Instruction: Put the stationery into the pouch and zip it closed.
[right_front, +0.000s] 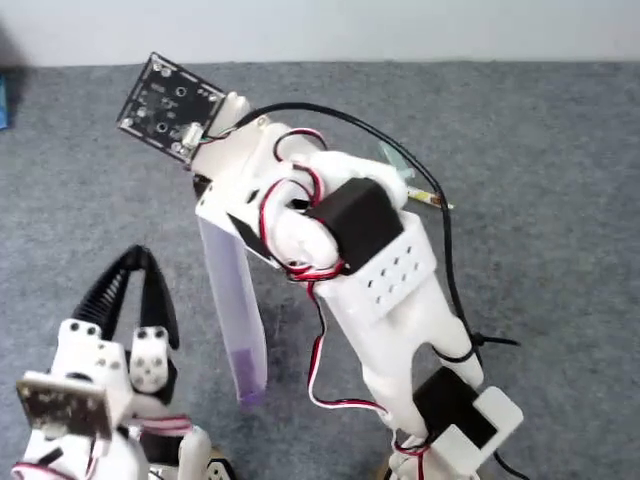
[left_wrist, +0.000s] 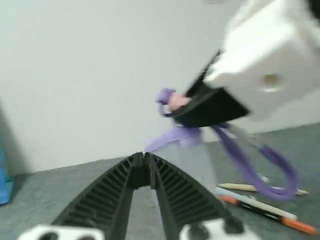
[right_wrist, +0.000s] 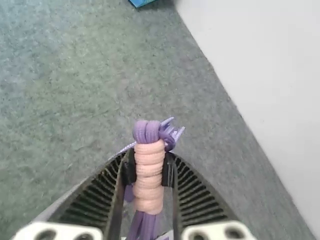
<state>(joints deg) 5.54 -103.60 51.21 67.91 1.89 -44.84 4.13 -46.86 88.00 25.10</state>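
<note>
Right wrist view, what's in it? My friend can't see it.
The right tool is shut on a purple cord wrapped in pink. Beyond it are a grey mat and a white wall.

White arm shells (right_front: 400, 330), black servos (right_front: 355, 215), red-black cables (right_front: 316, 350), ribbed black tool (left_wrist: 144, 159)
</note>
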